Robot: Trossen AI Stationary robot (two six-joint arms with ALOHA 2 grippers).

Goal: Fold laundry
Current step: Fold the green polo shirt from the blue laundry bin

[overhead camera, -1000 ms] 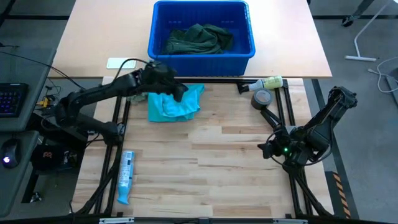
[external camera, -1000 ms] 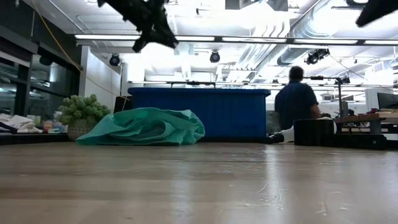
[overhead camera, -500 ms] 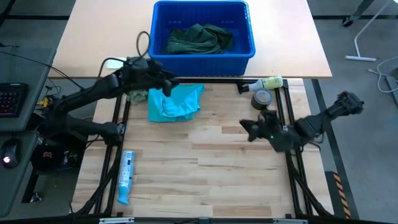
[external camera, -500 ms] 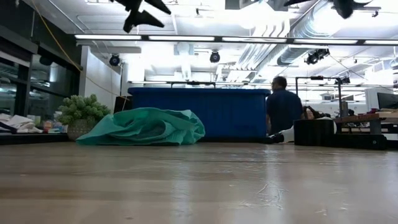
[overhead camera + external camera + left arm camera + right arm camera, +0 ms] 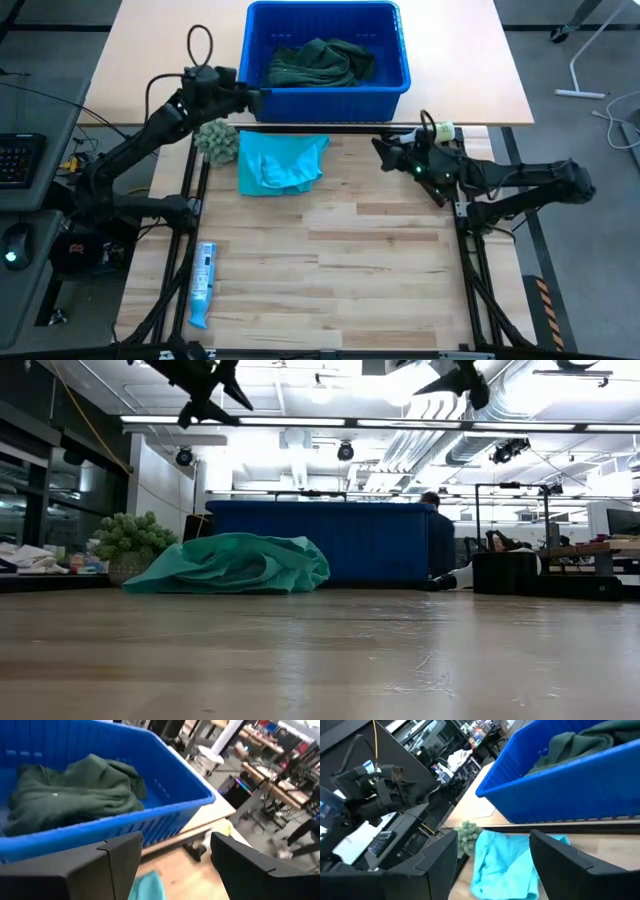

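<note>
Turquoise shirt point(image 5: 279, 163) crumpled beside blue bin point(image 5: 325, 85)

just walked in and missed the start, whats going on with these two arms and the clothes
Neither arm holds anything right now. The turquoise shirt lies crumpled on the wooden table just in front of the blue bin, and the dark green garment sits in the bin. The left gripper hangs open at the bin's near left corner, and the right gripper is open above the table, pointed toward the shirt.

A crumpled turquoise cloth shirt point(image 5: 280, 163) lies bunched on the wooden table, just before the blue plastic bin point(image 5: 255, 82), which holds rumpled dark green garments point(image 5: 320, 62).
</note>
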